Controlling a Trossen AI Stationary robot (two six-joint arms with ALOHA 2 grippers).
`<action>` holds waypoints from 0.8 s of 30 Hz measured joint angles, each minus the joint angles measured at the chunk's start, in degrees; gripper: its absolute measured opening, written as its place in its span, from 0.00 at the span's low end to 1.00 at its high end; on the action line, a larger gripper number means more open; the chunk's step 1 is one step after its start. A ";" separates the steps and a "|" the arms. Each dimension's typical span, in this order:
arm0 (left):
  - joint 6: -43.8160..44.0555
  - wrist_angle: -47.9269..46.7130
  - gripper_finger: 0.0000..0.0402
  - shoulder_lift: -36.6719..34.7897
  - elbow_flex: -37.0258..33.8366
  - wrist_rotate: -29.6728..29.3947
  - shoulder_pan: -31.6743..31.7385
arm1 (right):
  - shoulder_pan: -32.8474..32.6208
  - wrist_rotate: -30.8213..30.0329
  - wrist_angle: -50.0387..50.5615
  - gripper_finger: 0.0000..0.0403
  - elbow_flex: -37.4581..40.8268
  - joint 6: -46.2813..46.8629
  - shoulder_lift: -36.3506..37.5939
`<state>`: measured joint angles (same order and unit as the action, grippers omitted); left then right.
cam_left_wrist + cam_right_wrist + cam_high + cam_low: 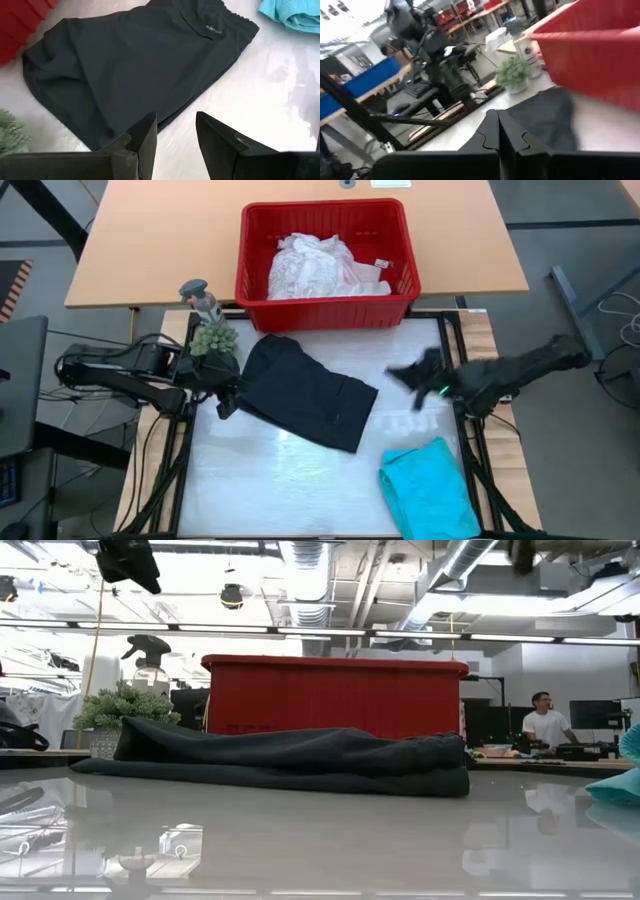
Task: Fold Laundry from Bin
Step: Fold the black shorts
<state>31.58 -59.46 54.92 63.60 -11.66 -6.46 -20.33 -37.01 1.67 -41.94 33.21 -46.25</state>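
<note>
A black garment (305, 392) lies folded flat on the white table top, left of centre. A teal garment (428, 490) lies folded at the near right. White laundry (315, 268) fills the red bin (330, 310), which stands beyond the table's far edge. My left gripper (228, 402) hovers open over the black garment's (140, 65) left edge; its fingers (175, 120) have only bare table between them. My right gripper (400, 375) hangs in the air right of the black garment, shut (498, 114) and holding nothing.
A small potted plant (213, 338) and a spray bottle (200, 295) stand at the far left corner, close to my left arm. Bare table lies between the two folded garments and along the near edge. A person (545, 720) sits in the room behind.
</note>
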 joint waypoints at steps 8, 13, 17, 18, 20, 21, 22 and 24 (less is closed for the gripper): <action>0.17 4.89 0.31 2.79 -3.47 1.61 -0.09 | 0.09 8.67 -18.31 0.04 4.55 7.81 -23.23; 1.67 6.51 0.31 3.38 -5.85 3.65 -0.30 | 0.29 15.75 -18.99 0.04 1.00 12.45 -35.62; 2.77 6.99 0.31 3.23 -7.28 3.85 -1.01 | 0.35 21.11 -17.56 0.04 -0.31 16.66 -41.22; 3.03 7.05 0.31 3.21 -7.43 3.84 -1.21 | 0.42 22.56 -16.46 0.04 -0.72 17.82 -42.14; 3.58 7.22 0.31 3.19 -7.61 3.69 -1.51 | 0.67 25.53 -13.93 0.04 -1.24 19.41 -43.86; 3.66 7.18 0.31 3.27 -7.65 3.69 -1.55 | 0.81 26.65 -12.30 0.04 -1.43 19.92 -44.68; 3.92 7.38 0.31 3.34 -7.65 3.70 -1.67 | 0.98 27.23 -10.97 0.04 -1.63 20.44 -45.29; 4.49 7.89 0.31 3.43 -7.65 3.65 -1.89 | 1.42 27.76 -8.19 0.04 -1.97 21.96 -45.78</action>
<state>36.07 -51.57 58.35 55.94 -8.01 -8.35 -18.91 -9.26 -6.52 -43.91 55.17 -92.03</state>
